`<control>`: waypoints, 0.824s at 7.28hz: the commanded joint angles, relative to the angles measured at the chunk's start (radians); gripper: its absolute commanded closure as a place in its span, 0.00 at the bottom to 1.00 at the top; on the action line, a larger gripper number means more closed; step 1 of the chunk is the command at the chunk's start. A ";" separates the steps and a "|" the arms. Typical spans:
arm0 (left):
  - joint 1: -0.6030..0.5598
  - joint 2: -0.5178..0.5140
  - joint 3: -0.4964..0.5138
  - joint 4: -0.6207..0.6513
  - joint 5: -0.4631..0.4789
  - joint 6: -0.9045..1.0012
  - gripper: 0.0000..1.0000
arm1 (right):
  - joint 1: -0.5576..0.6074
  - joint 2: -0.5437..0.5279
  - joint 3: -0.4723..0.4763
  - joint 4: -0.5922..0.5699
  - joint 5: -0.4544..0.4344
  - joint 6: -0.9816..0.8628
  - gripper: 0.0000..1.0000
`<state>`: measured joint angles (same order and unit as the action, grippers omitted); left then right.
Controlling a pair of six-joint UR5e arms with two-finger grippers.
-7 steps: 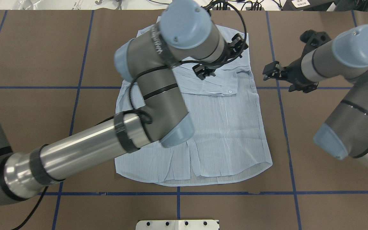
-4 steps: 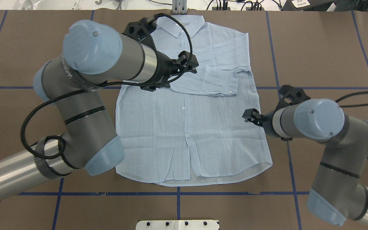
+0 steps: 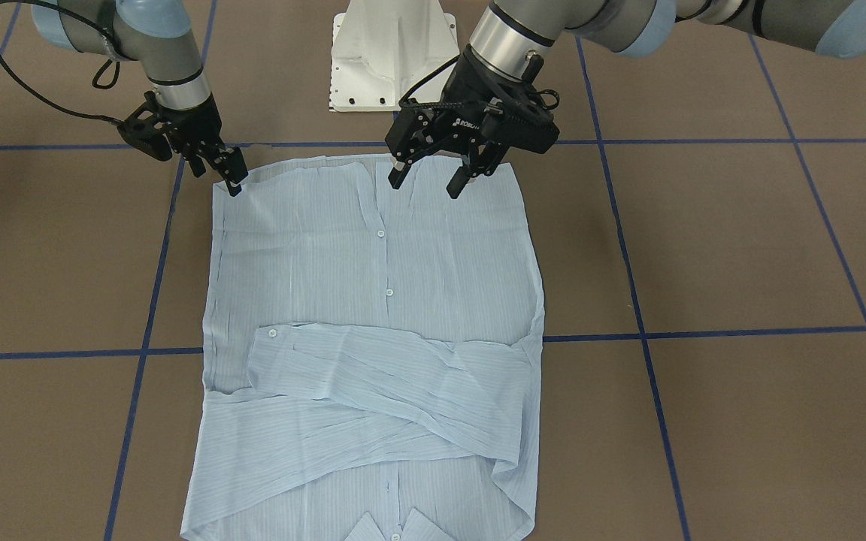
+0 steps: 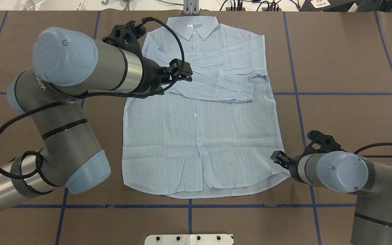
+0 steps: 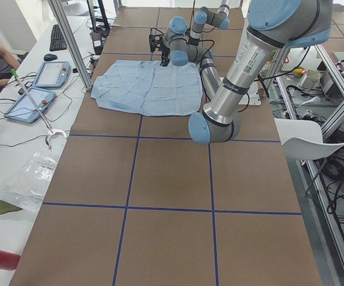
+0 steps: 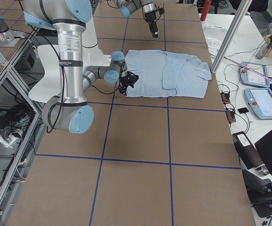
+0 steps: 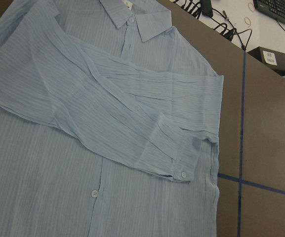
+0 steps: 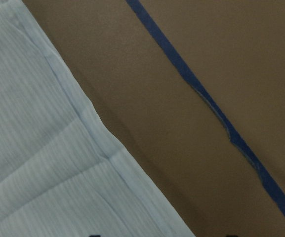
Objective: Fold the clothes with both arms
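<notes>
counter [image 4: 352, 51]: brown, blue tape grid
shirt [image 4: 199, 136]: thin, pale blue, striped, flat
left end effector [image 3: 425, 180]: spread wide, empty
right end effector [image 4: 276, 156]: spread, empty, by hem

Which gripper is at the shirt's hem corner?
The right gripper, low at the hem corner of the shirt on the robot's right. The left gripper hangs open well above the cloth.

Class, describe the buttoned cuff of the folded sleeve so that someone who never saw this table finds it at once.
On the brown table with blue tape lines lies a pale blue shirt, collar away from the robot. A sleeve folded across its chest ends toward the robot's right in the cuff. Its single white button sits off the central button row.
</notes>
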<state>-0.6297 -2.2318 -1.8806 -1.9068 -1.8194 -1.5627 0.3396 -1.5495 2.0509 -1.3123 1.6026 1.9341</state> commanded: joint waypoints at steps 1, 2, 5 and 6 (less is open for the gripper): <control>0.001 0.001 -0.002 0.000 0.000 0.001 0.08 | -0.007 0.008 -0.020 0.001 0.000 -0.001 0.15; -0.001 0.001 0.000 0.000 0.002 0.001 0.08 | -0.007 0.006 -0.032 0.001 0.000 -0.003 0.17; -0.001 0.008 0.000 0.002 0.003 0.001 0.08 | -0.007 0.028 -0.038 0.001 0.002 -0.003 0.35; -0.001 0.009 0.000 0.002 0.005 0.001 0.08 | -0.007 0.029 -0.049 0.001 0.002 -0.003 0.39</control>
<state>-0.6304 -2.2254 -1.8807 -1.9052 -1.8159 -1.5616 0.3329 -1.5264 2.0111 -1.3116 1.6040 1.9308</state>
